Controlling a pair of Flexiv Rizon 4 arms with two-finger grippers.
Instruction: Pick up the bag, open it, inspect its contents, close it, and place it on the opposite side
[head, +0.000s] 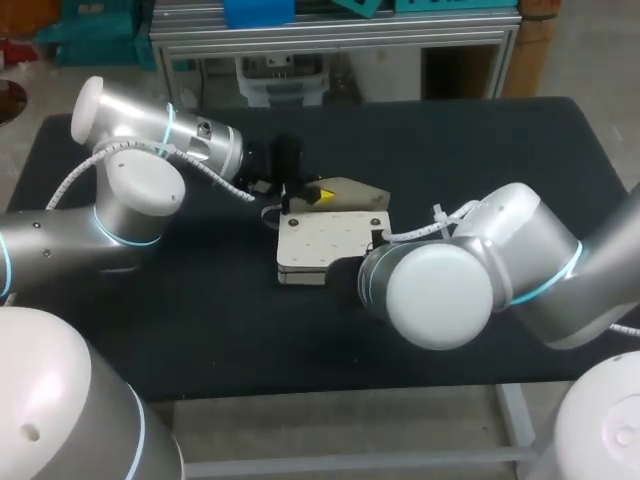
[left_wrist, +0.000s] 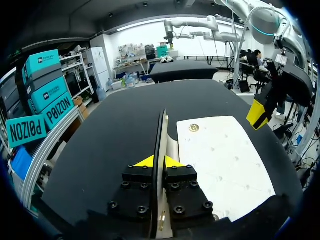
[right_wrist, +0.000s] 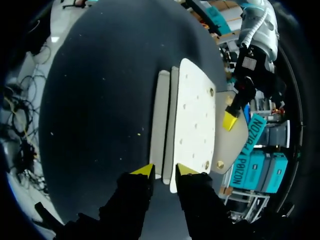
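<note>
A cream bag (head: 325, 245) lies flat on the black table (head: 480, 140), its tan flap (head: 352, 190) raised at the far side. In the left wrist view my left gripper (left_wrist: 160, 162) is shut on the flap's thin edge (left_wrist: 162, 132), which stands upright between the fingers; a gold snap (left_wrist: 194, 128) shows on the bag's body (left_wrist: 220, 165). My right gripper (right_wrist: 165, 171) sits at the bag's near end, fingers apart and straddling the edge of the bag (right_wrist: 192, 110). In the head view my right wrist (head: 430, 290) hides that gripper.
Bare black tabletop lies all around the bag, widest to the left and right of it. My left arm (head: 150, 160) comes over the table's far left, and my right arm (head: 540, 260) over its near right.
</note>
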